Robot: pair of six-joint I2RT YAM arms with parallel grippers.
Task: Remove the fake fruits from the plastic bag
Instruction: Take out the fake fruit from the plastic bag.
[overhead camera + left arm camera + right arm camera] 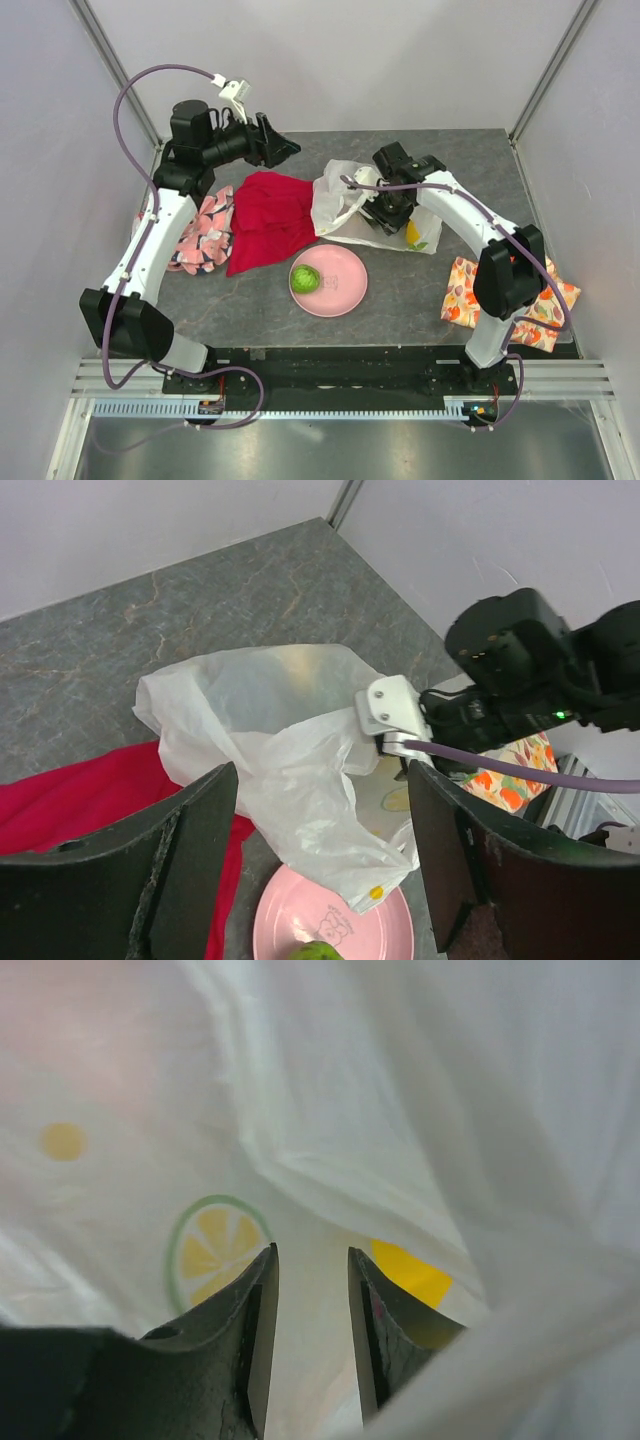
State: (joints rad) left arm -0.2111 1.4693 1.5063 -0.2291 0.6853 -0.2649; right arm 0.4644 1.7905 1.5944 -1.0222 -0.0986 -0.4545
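The white translucent plastic bag (340, 195) lies crumpled behind the pink plate (345, 290). A green lime (305, 279) sits on the plate. My right gripper (385, 215) is pushed into the bag. In the right wrist view its jaws (312, 1250) stand a little apart with only bag film beyond them. A yellow patch (410, 1272) shows by the right finger; I cannot tell whether it is fruit or print. My left gripper (278, 146) is open and empty, raised behind the bag (270, 730). The other fruits are hidden.
A red cloth (265, 222) lies left of the bag, with a pink floral cloth (205, 235) further left. An orange fruit-printed cloth (510, 295) lies at the right by the right arm's base. Enclosure walls stand around the table.
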